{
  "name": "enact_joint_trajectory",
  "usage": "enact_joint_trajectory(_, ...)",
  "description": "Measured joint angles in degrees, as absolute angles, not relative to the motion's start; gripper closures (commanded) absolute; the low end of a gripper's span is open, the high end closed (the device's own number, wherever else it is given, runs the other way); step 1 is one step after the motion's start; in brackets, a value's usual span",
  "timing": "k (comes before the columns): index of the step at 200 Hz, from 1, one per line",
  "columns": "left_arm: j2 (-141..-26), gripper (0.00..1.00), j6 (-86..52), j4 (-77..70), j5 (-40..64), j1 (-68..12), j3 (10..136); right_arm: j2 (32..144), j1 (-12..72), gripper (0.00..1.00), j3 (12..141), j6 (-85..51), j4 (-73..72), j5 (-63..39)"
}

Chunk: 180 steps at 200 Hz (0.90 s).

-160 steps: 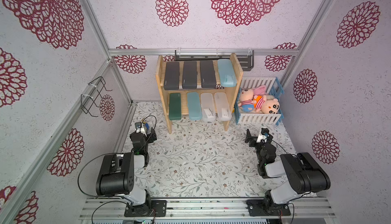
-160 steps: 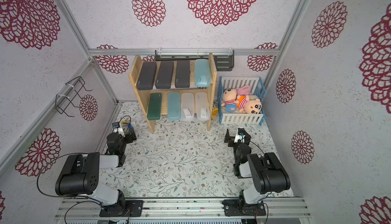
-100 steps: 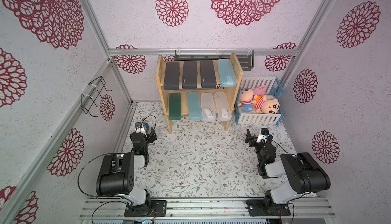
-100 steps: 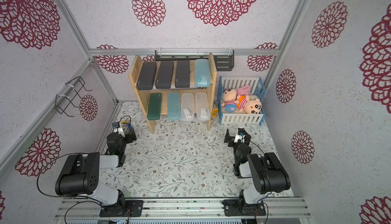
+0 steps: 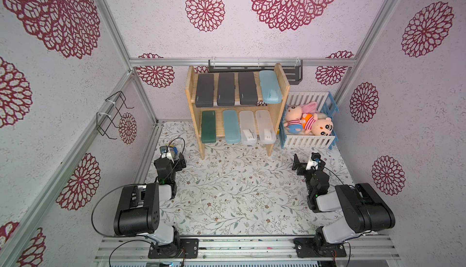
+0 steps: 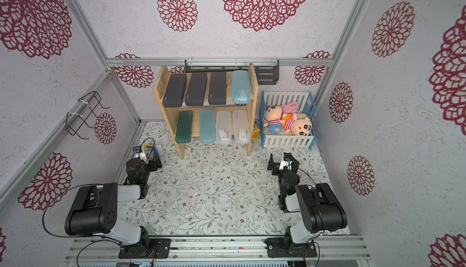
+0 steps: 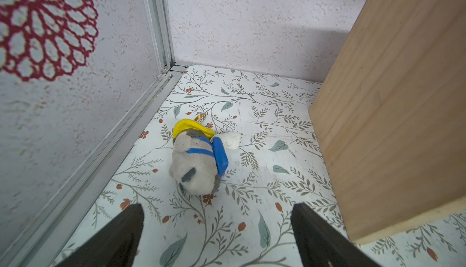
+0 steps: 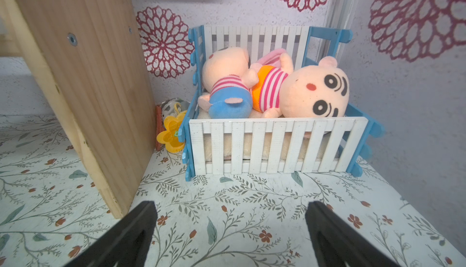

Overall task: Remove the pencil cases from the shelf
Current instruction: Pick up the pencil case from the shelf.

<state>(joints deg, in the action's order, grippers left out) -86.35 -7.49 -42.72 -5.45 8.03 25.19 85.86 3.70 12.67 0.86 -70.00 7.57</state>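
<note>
Task status: not started. The bench (image 5: pixel 239 190), covered in a floral-print sheet, carries the shelf (image 5: pixel 282 86), a two-tier unit of pale, flat-panelled wood. All eight pencil cases (image 5: pixel 225 89) lie on it, four per tier: slim, round-cornered hard plastic boxes in dark grey, translucent blue, dark green and frosted clear. None is removed yet. The left gripper (image 7: pixel 216 210) and right gripper (image 8: pixel 232 206) sit with jaws apart, empty, in front of the shelf.

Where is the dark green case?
In both top views the dark green case lies leftmost on the lower tier of the shelf, beside a light blue case.
</note>
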Motion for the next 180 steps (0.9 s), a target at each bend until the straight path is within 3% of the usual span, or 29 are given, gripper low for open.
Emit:
enact_joint_trajectory(50,-68.8,0.03,-14.6,-23.0,-3.7,7.2,35.8,70.5,4.2,0.01,25.6,-2.6,-44.8,10.7)
enact_joint_trajectory(106,-48.3,0.03,-35.0,-8.5,11.6,7.2,38.4,57.9,10.2,0.01,36.1,-7.5,-18.6,14.0)
enact_joint_trajectory(144,-45.8,0.01,-55.6,-12.7,23.5,7.2,35.6,57.7,16.8,0.01,43.2,-9.3,-5.0,16.2)
enact_joint_trajectory(180,-52.0,0.01,-72.5,-22.4,29.5,3.9,29.7,59.5,19.9,0.01,45.2,-11.2,1.8,17.4)
